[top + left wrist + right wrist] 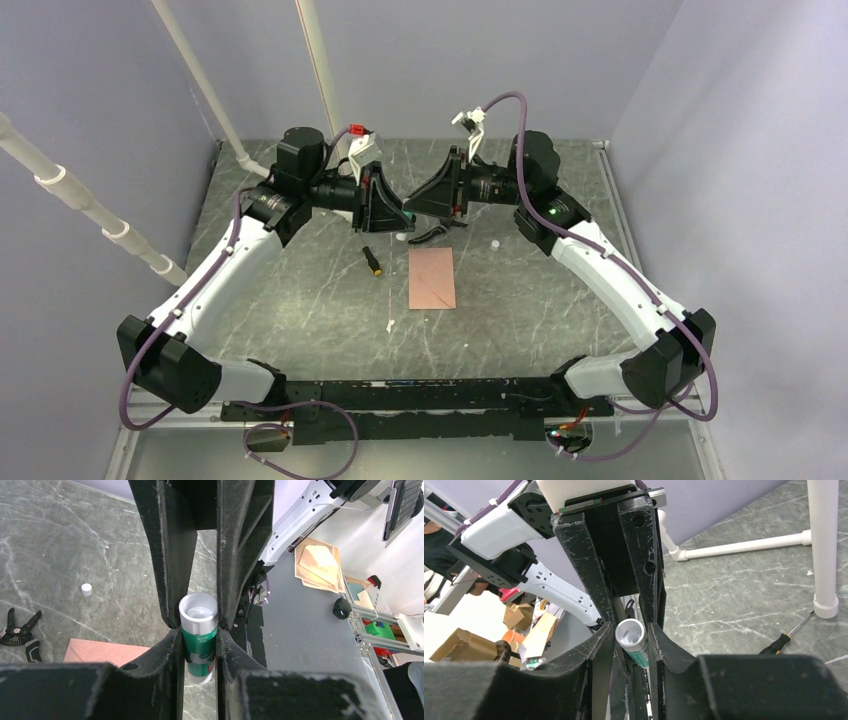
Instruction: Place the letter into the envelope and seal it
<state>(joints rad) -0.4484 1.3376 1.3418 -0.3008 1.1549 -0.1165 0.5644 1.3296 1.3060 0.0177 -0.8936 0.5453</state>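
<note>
The pinkish-brown envelope (432, 278) lies flat mid-table, flap not showing; its corner shows in the left wrist view (105, 651). The letter is not in view. My left gripper (398, 214) and right gripper (414, 208) meet tip to tip above the table behind the envelope. Both are shut on a green glue stick (199, 645) with white ends. The left gripper (199, 652) holds its green body. The right gripper (631, 635) closes round its white end (630, 632).
A black-and-yellow screwdriver (372, 260) lies left of the envelope. Black pliers (432, 233) lie behind it. A small white cap (494, 243) sits to the right, a white scrap (390, 325) nearer the front. White pipes (215, 100) stand at the back left.
</note>
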